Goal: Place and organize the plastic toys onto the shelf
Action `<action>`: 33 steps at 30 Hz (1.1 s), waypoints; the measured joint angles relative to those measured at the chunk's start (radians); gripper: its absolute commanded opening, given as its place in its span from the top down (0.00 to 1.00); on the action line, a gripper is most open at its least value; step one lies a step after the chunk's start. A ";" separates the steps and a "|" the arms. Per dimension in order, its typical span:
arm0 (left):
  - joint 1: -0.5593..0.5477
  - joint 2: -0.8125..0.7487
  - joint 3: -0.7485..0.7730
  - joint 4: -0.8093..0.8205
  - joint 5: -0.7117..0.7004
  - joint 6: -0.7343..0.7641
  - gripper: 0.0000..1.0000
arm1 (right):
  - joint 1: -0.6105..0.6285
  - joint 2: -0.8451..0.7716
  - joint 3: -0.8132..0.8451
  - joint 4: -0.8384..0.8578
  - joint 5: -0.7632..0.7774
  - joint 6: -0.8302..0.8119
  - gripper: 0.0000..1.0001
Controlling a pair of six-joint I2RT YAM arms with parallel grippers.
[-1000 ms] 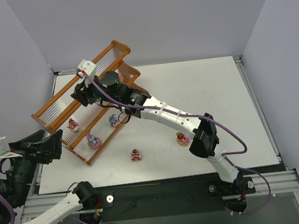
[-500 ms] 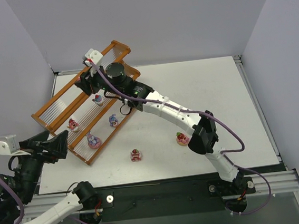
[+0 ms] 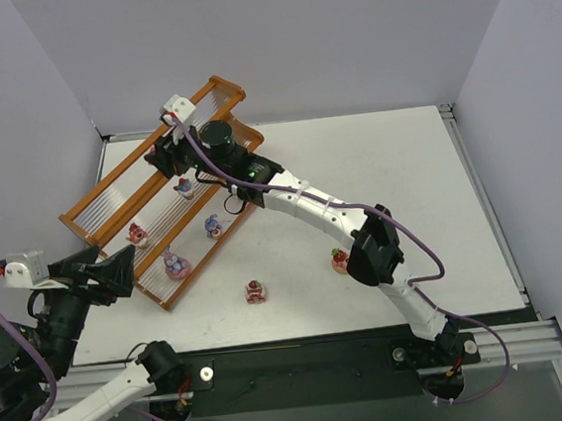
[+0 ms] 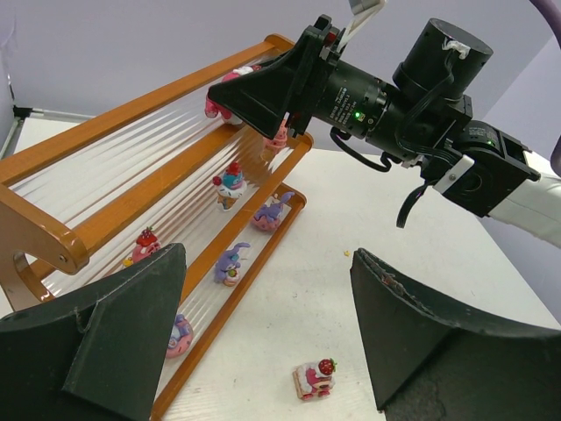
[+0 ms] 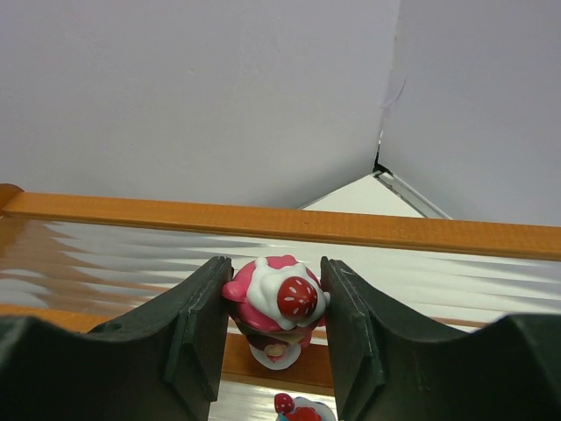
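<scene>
Since the earlier frame the right gripper (image 3: 156,155) has travelled from the middle of the shelf (image 4: 131,110) up and back along it, and the left gripper (image 3: 108,272) has edged a little toward the desk (image 3: 407,178). We now see the right gripper over the top tier, in the shelf's far half. Its fingers are closed narrowly on a pink strawberry cupcake (image 5: 279,298), one pad against each side. The cupcake is upright above the clear slats; we cannot tell whether its base touches them. The shelf stands slantwise in the desk's back-left corner, its lowest tier facing the middle of the desk. On the middle tier stand a blue-topped cupcake (image 4: 230,182) and, nearer the shelf's front end, a red-topped toy (image 4: 145,244). On the lowest tier sit a purple bunny (image 4: 273,210), a second purple figure (image 4: 230,263) and a pink donut (image 4: 178,335), the last partly behind a left finger. A cake slice with a strawberry (image 3: 256,291) lies on the desk near the front edge, just off the shelf's front end. Another pink toy (image 3: 340,260) sits toward the middle, touching or just beside the right arm (image 3: 311,208) in the overhead view. The left gripper hangs off the desk's front-left corner, jaws wide and empty, facing the shelf's front end.
</scene>
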 measured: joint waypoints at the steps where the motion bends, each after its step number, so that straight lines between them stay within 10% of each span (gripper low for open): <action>1: 0.000 0.000 -0.001 0.002 0.000 0.000 0.14 | -0.001 0.000 0.000 0.000 -0.001 0.002 0.99; 33: 0.000 -0.010 -0.013 0.010 -0.004 -0.003 0.14 | -0.003 0.010 0.000 0.021 0.072 0.010 0.59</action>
